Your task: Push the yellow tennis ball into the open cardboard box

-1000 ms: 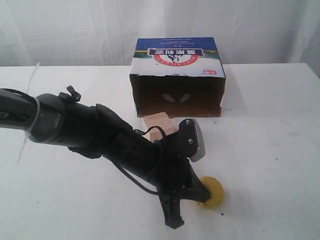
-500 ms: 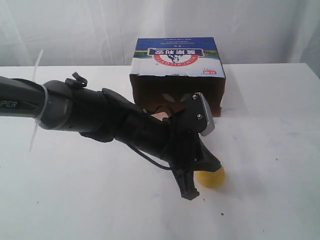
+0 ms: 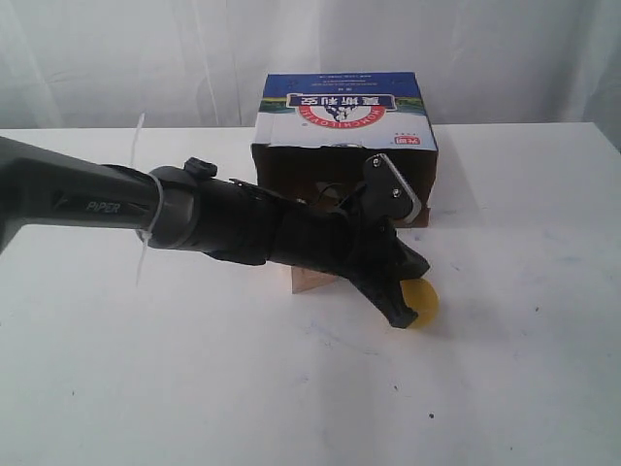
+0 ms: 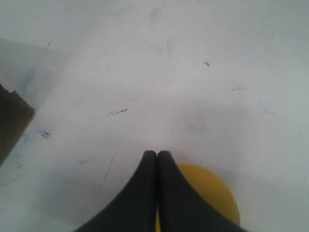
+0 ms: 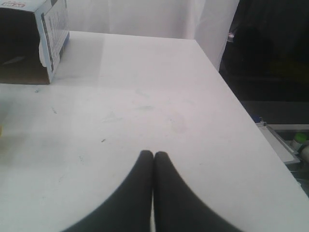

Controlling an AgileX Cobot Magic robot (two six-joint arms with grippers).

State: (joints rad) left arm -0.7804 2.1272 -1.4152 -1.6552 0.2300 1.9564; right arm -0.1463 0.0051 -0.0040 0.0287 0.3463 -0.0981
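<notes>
The yellow tennis ball (image 3: 423,303) lies on the white table in front of the open cardboard box (image 3: 344,121), a little right of the box's middle. My left gripper (image 3: 400,318) is shut and empty, its black fingers pressed against the ball's near-left side. The left wrist view shows the ball (image 4: 210,191) just behind the closed left gripper (image 4: 157,153). The box's dark brown inside faces the ball. My right gripper (image 5: 153,154) is shut and empty over bare table, with the box's corner (image 5: 46,38) off to one side.
A pale wooden cube (image 3: 312,278) sits in front of the box, mostly hidden under my left arm (image 3: 243,228). The table's right edge (image 5: 251,121) drops off to a dark area in the right wrist view.
My left arm has swung toward the box, and the ball has rolled with it from the near table to close in front of the box.
</notes>
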